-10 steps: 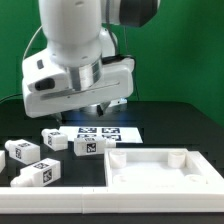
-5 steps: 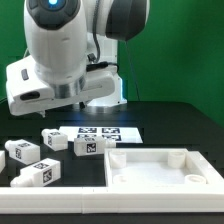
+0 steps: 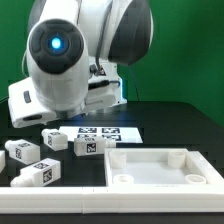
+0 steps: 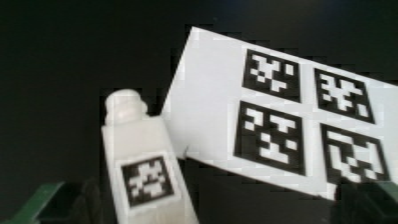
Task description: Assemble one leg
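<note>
We see a matte black tabletop (image 3: 175, 120) in front of a green backdrop. A bulky white robot arm (image 3: 70, 60) with a glowing blue ring fills the upper part of the exterior view, and its body hides the end effector there.

Well apart from the end effector, toward the exterior view's right, lies a large flat white rimmed tray (image 3: 165, 184). A thin flat white marker board (image 3: 100, 132) lies on the tabletop under the arm. In the wrist view the marker board (image 4: 294, 115) sits below the end effector, showing four black-and-white square tags, and reaches toward one finger.

Five small white oblong blocks, each with a square tag, lie on the tabletop near that board (image 3: 54, 140) (image 3: 90, 146) (image 3: 20, 152) (image 3: 40, 172).

In the wrist view, one small white oblong leg (image 4: 143, 160) with a black-and-white tag lies flat just beside the board's edge; we cannot tell whether they touch. We also cannot tell which of the five blocks it is. It lies beneath the end effector (image 4: 217, 203), between the two fingers and nearer one of them.

The dark, blurred fingers (image 4: 68, 205) are spread wide and grip nothing.
</note>
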{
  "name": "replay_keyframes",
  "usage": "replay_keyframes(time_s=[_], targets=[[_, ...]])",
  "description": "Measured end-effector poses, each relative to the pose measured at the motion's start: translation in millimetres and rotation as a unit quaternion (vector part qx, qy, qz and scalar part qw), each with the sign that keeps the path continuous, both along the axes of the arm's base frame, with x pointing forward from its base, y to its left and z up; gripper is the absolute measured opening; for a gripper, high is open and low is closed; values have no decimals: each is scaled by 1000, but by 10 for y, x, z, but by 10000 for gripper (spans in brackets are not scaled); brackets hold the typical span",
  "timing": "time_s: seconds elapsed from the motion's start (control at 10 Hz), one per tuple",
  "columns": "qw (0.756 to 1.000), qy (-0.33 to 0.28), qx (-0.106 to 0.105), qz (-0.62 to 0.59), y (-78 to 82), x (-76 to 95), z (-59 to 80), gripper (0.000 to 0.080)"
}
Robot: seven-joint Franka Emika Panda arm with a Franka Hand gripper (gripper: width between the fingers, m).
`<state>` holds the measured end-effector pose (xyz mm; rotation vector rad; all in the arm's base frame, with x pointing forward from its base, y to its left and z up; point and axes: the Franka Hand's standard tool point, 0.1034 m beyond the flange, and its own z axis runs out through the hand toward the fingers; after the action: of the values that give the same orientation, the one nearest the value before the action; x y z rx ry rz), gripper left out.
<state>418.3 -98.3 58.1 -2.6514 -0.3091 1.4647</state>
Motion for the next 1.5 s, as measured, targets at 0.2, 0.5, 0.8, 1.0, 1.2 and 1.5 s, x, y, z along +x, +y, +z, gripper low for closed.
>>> replay_keyframes(time_s=[0.2,0.5,0.8,1.0,1.2,1.5], targets=[[1000,0,-1,0,14,10,-24,648],[1000,0,-1,24,-56,-1,-47,648],[997,-8,9,80,-117,91,-37,648],[997,-28,15,71,-92,99,-56,648],[997,-30,14,73,-95,91,-104,648],[996,-22,16,80,-153,3,-261,648]])
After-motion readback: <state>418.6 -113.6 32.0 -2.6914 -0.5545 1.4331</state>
